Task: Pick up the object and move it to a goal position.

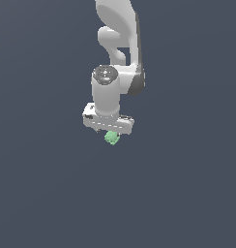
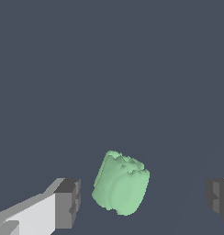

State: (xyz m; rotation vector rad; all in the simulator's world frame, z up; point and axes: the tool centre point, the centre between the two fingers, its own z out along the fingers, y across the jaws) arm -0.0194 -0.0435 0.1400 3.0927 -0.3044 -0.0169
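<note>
The end effector (image 2: 142, 199) stands wide open with nothing in its grasp, its two dark grey pads (image 2: 68, 203) spread well apart, and the object (image 2: 120, 183), a pale mint-green lumpy blob with ridged sides, sits in the gap between them, nearer one pad than the other and touching neither. In the exterior view the white end effector (image 1: 109, 130) points straight down with the object (image 1: 111, 138) peeking out just under it, on the plain dark grey-blue worktop (image 1: 42, 193).
</note>
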